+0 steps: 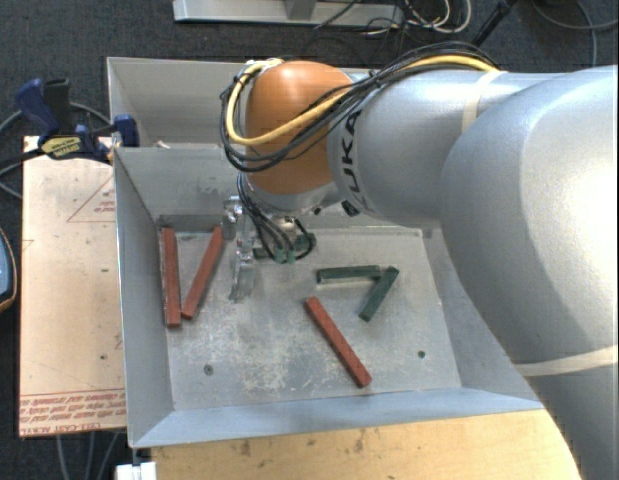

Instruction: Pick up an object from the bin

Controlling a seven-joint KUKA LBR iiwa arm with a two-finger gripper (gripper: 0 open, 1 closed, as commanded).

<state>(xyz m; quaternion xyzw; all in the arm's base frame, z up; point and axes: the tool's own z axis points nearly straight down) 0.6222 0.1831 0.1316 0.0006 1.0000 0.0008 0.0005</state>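
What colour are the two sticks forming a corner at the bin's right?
Both sticks are dark green; camera view.

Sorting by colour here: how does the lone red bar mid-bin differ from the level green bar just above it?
The red bar is reddish brown, the green bar dark green. The red bar lies diagonally and alone; the green bar lies level, with a second green stick at its right end. Both are slim and lie flat.

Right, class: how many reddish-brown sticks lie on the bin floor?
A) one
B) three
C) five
B: the leftmost red stick and a slanted red stick lie left of the hand, and a third red stick lies to its right, lower in the view.
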